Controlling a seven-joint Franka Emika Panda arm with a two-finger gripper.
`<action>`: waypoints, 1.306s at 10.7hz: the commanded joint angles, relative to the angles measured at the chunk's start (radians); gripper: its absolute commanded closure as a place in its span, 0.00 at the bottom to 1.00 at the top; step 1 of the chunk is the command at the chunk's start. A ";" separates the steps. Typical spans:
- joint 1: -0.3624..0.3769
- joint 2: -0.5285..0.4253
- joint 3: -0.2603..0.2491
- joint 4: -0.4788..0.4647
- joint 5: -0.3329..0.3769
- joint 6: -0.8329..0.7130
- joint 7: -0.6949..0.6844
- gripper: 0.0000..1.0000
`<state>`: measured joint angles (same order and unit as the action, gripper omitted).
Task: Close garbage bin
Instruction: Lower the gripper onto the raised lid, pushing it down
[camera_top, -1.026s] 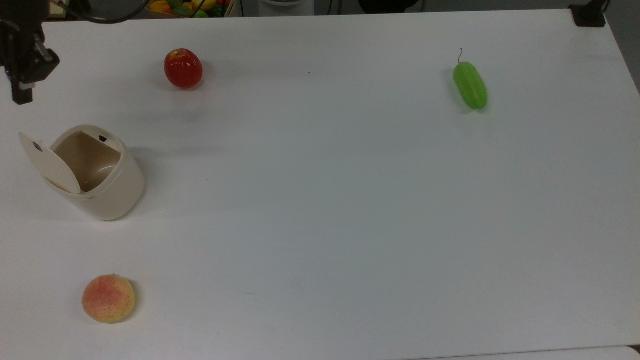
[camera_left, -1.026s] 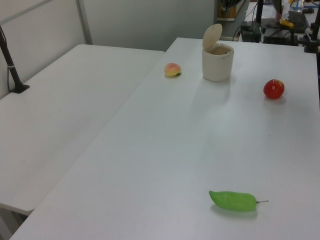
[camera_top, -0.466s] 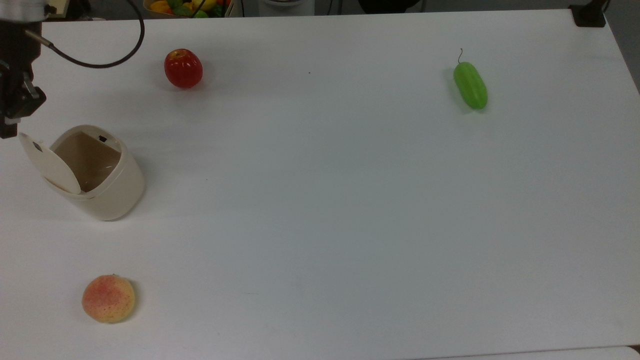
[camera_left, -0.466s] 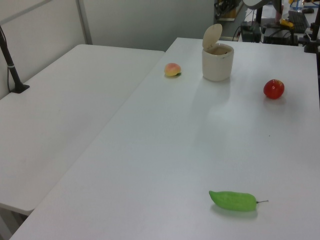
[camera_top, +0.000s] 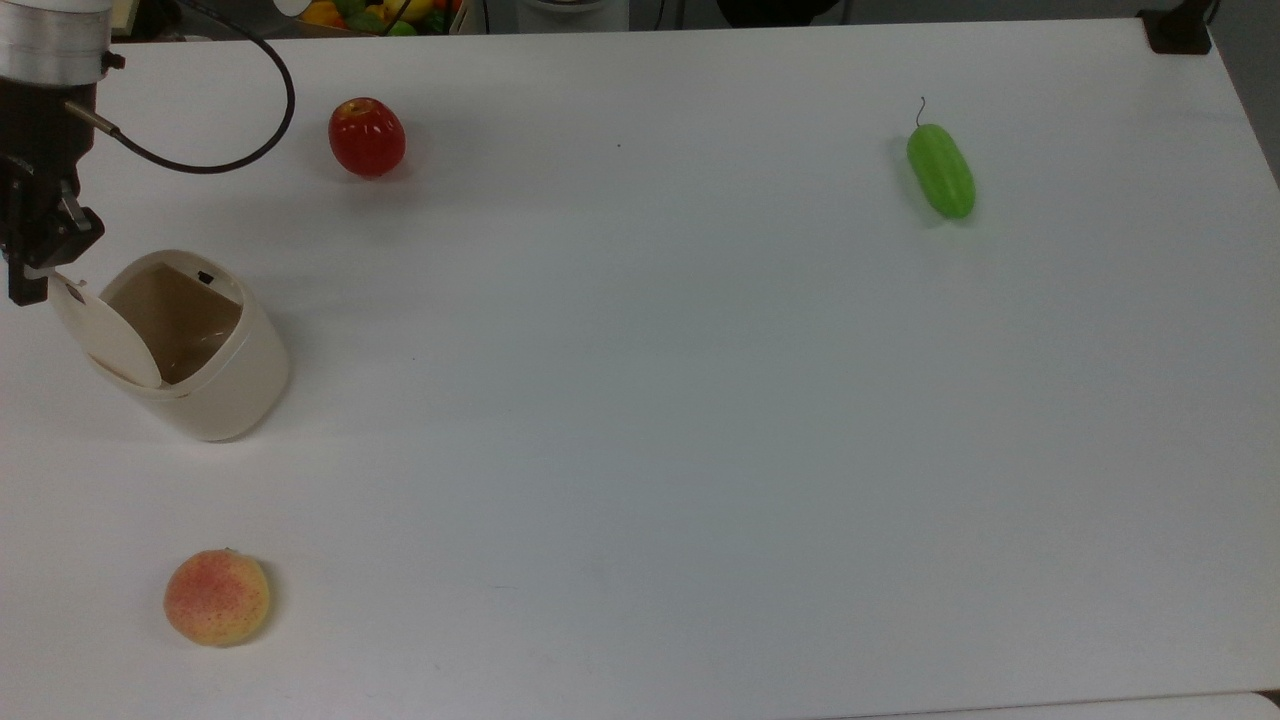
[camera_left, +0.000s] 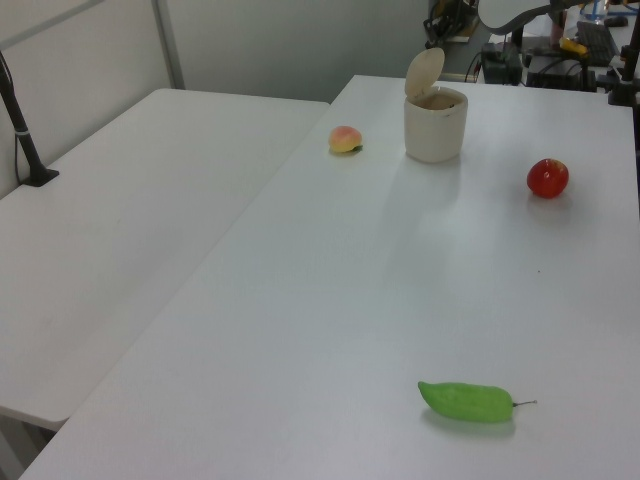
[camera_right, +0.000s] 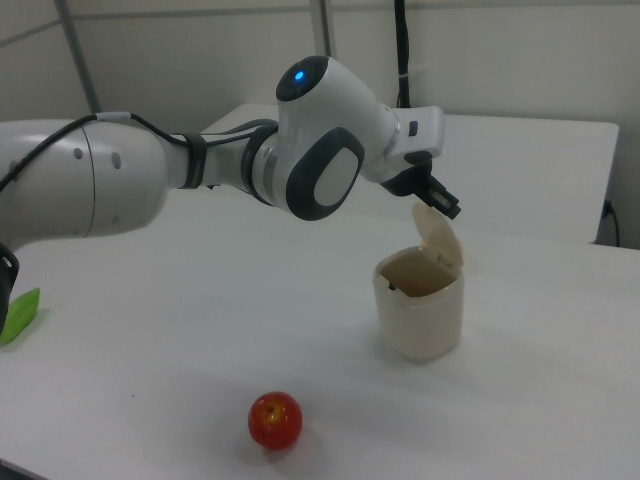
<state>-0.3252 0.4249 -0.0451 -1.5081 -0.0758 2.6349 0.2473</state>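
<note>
While the garbage bin (camera_top: 195, 350) stands upright with its lid (camera_top: 100, 335) raised on the hinge, the gripper (camera_top: 30, 270) sits at the lid's top edge, at the top view's far left. In the right view the gripper (camera_right: 438, 200) reaches in from the white arm (camera_right: 320, 150) and its dark tip meets the upper rim of the lid (camera_right: 438, 235); whether the fingers are spread or pressed together I cannot tell. The bin's beige inside is open to the camera in the top view (a small black mark shows on its inner rim). The bin rests on the white table (camera_top: 640, 420) near the top view's left edge, between a red apple (camera_top: 367, 137) farther up and a peach (camera_top: 217, 597) lower down, both well apart from it. A green cucumber (camera_top: 940, 170) lies far off toward the top view's right. In the left view the bin (camera_left: 435, 123) stands at the far end of the table, the peach (camera_left: 345, 140) on the left view's left of it, the apple (camera_left: 548, 178) on its right and the cucumber (camera_left: 466, 401) nearest the camera
</note>
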 joint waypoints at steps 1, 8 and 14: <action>0.008 -0.006 0.004 -0.012 0.005 0.011 0.018 1.00; 0.011 -0.029 0.011 -0.009 0.007 -0.206 0.015 1.00; 0.020 -0.034 0.019 -0.011 0.011 -0.386 0.010 1.00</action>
<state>-0.3180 0.4141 -0.0232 -1.5003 -0.0751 2.3038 0.2485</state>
